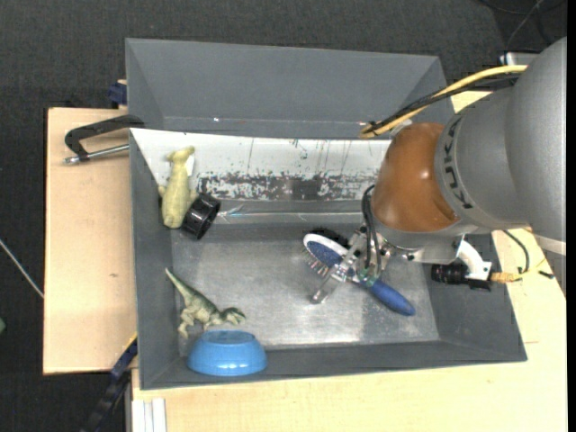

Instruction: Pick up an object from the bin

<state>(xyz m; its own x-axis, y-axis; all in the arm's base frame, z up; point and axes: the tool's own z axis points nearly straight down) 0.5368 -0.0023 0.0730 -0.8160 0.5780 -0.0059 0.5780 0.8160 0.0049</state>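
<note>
Gripper: mine (340,279) was down low in the right half of the bin (270,88), hanging off the orange wrist cover (412,187), with the arm coming in over the right wall.
Grip state: honestly couldn't tell from this angle whether I was spread apart or closed. It was too cluttered under the wrist.
What I was over: a blue brush (393,299) lying slantwise on the bin floor. Its blue-and-white head pointed toward the back wall and its plain blue handle toward the front-right corner. I sat right on its middle, touching or as good as.
Did I have it: can't say, I couldn't make out the brush being clamped.
Also in the bin: a black cap-like cylinder (200,216), well off to the left near the back-left corner.
Beside that: a pale yellow toy animal (177,187) leaned up against the left wall, touching the black piece.
Front-left corner: a round blue bowl (227,352), with a small green toy dinosaur (200,309) just behind it.
</note>
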